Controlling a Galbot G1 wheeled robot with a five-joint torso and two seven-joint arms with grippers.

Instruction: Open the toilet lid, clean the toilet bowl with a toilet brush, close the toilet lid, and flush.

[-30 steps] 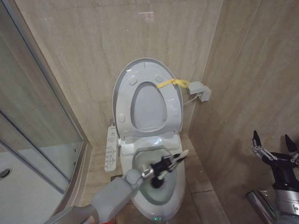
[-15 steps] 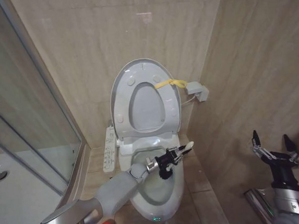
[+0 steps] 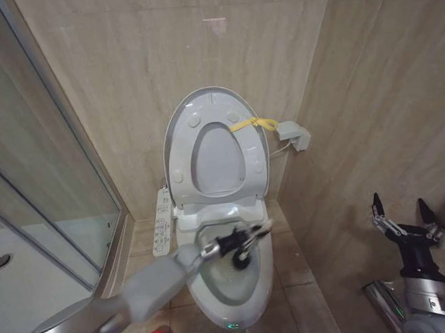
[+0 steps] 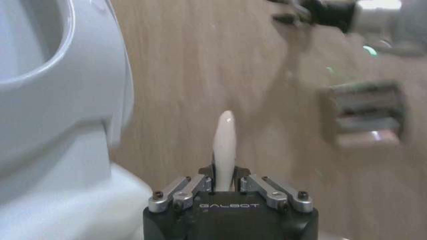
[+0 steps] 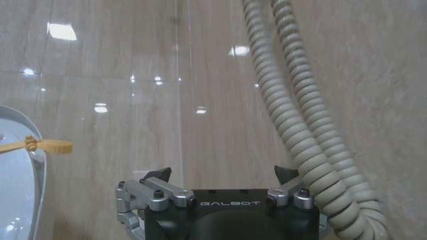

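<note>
Toilet brush (image 3: 242,252), light and stiff but slick, sits over the toilet bowl (image 3: 218,295) with my left gripper (image 3: 231,246) clamped on its slim handle well above the black head, while my right gripper (image 3: 401,219) waits far right, fingers spread.

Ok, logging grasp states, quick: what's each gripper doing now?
Left gripper: shut on the toilet brush, over the toilet bowl.
Right gripper: open, holding nothing, off to the right.

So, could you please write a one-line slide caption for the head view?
Left gripper holds the black-headed, cream-handled toilet brush inside the white ceramic toilet bowl, glossy white lid raised.
</note>
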